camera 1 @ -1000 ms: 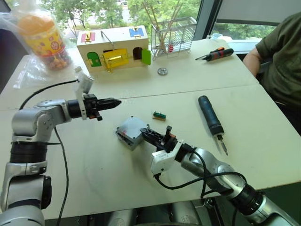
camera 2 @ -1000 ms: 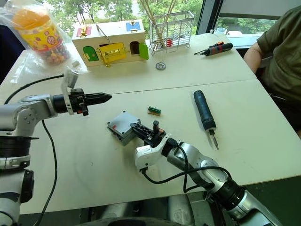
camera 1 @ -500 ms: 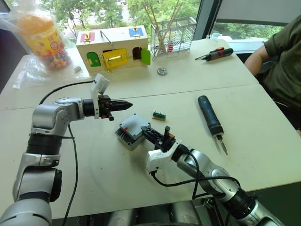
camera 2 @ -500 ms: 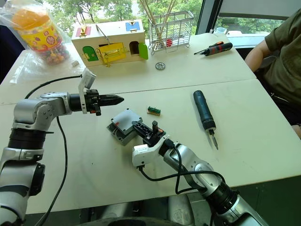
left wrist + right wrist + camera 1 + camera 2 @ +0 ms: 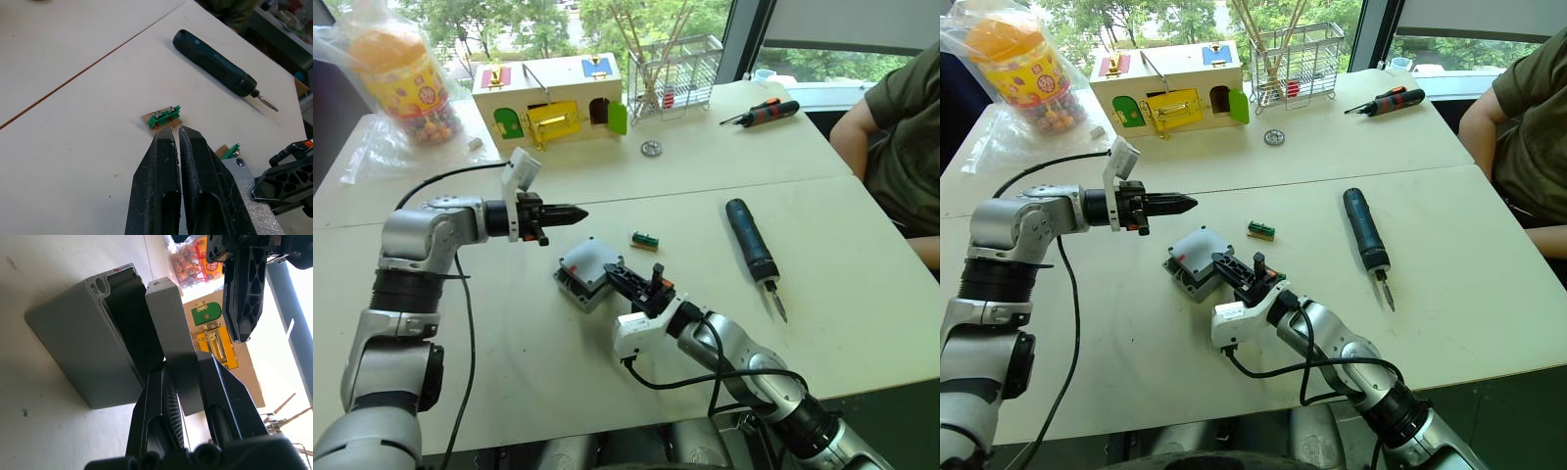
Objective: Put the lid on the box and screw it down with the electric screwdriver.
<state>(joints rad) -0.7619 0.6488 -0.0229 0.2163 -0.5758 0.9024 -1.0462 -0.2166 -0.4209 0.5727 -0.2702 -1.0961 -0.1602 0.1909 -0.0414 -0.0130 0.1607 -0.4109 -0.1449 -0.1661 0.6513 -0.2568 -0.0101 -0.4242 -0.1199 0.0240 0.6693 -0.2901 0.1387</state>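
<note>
The grey box (image 5: 570, 287) sits mid-table. My right gripper (image 5: 634, 277) is shut on the edge of the grey lid (image 5: 592, 257), holding it over the box. In the right wrist view the lid (image 5: 168, 328) stands tilted beside the box (image 5: 83, 347), with a dark gap between them. My left gripper (image 5: 570, 211) hovers shut and empty just behind the box. It points at a small green terminal block (image 5: 162, 117). The electric screwdriver (image 5: 751, 240) lies on the table to the right, bit toward the front edge.
A wooden toy house (image 5: 548, 98), a wire rack (image 5: 675, 73), a candy jar (image 5: 406, 73) and a metal disc (image 5: 651, 148) stand at the back. A red-and-black screwdriver (image 5: 766, 112) lies far right. A person (image 5: 901, 127) sits at the right edge.
My left arm has swung right, bringing its shut gripper close behind the box. The right gripper has shifted slightly left with the lid. The screwdriver has not moved.
</note>
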